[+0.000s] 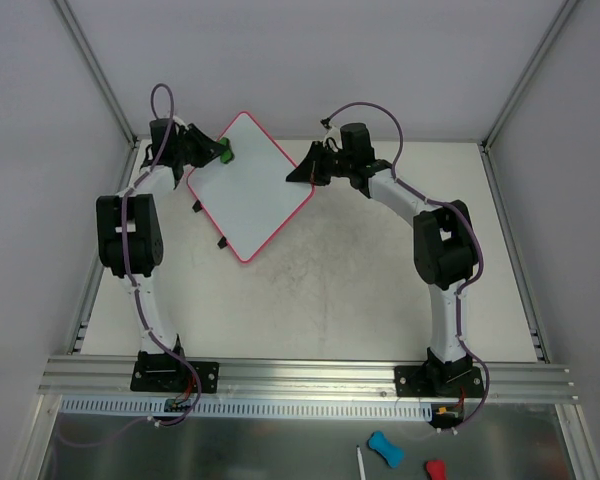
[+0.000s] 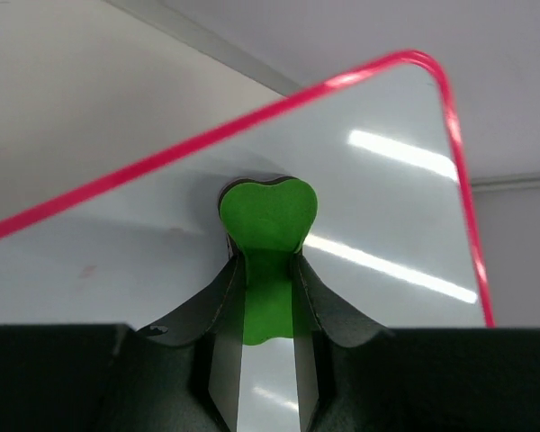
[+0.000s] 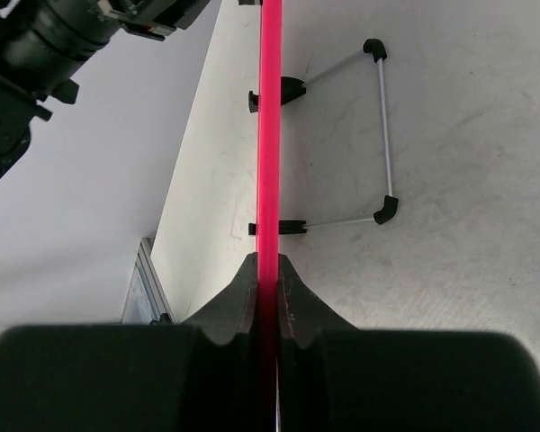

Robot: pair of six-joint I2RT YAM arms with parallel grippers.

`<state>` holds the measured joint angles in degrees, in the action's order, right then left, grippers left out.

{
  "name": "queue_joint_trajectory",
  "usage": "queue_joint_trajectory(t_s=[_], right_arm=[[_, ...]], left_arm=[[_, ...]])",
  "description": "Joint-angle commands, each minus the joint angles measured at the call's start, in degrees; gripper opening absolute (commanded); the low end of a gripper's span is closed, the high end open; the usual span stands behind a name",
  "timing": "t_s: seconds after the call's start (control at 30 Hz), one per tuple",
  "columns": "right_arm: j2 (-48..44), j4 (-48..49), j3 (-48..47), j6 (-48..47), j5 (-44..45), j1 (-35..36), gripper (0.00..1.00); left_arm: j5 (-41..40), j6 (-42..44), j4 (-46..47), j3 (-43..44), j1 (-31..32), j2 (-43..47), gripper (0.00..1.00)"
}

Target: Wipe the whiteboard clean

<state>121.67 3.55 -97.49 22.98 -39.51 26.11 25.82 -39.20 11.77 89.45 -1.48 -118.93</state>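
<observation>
The whiteboard (image 1: 250, 190) is white with a pink-red rim and hangs tilted like a diamond above the table's back left. I see no scribbles on its face (image 2: 387, 207). My left gripper (image 1: 216, 152) is shut on a green eraser (image 1: 225, 152), whose rounded head (image 2: 268, 214) lies against the board near its upper left edge. In the left wrist view that gripper (image 2: 268, 259) pinches the eraser's stem. My right gripper (image 1: 302, 172) is shut on the board's right corner; in the right wrist view the rim (image 3: 269, 135) runs edge-on between that gripper (image 3: 266, 263).
A thin wire stand with black feet (image 3: 382, 135) sticks out from the back of the board; its feet (image 1: 196, 207) show at the board's lower left. In front of the base rail lie a blue eraser (image 1: 384, 448), a red one (image 1: 435, 468) and a white pen (image 1: 361, 465).
</observation>
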Motion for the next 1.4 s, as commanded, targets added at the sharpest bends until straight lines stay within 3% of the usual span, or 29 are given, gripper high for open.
queue_joint_trajectory(t_s=[0.0, 0.3, 0.67, 0.8, 1.0, 1.37], right_arm=[[-2.93, 2.69, -0.77, -4.09, -1.54, 0.96, 0.0], [-3.01, 2.69, -0.77, -4.09, -1.63, 0.96, 0.0], [-3.1, 2.69, -0.59, -4.09, -1.71, 0.96, 0.0], [-3.1, 2.69, -0.59, -4.09, -1.71, 0.96, 0.0], [-3.19, 2.69, -0.59, -4.17, -1.8, 0.96, 0.0], [-2.93, 2.69, -0.68, -4.09, -1.63, 0.96, 0.0]], left_arm=[[0.1, -3.94, -5.97, -5.32, -3.96, -4.64, 0.0], [-0.87, -9.4, -4.39, -16.4, -9.77, -1.92, 0.0], [-5.34, -11.51, -3.6, -21.59, -11.09, 2.57, 0.0], [-3.42, -12.92, -3.42, -22.04, -12.67, 1.43, 0.0], [5.27, -15.38, 4.57, -21.6, -12.33, -2.0, 0.0], [8.1, -14.15, 5.81, -21.08, -4.78, 0.98, 0.0]])
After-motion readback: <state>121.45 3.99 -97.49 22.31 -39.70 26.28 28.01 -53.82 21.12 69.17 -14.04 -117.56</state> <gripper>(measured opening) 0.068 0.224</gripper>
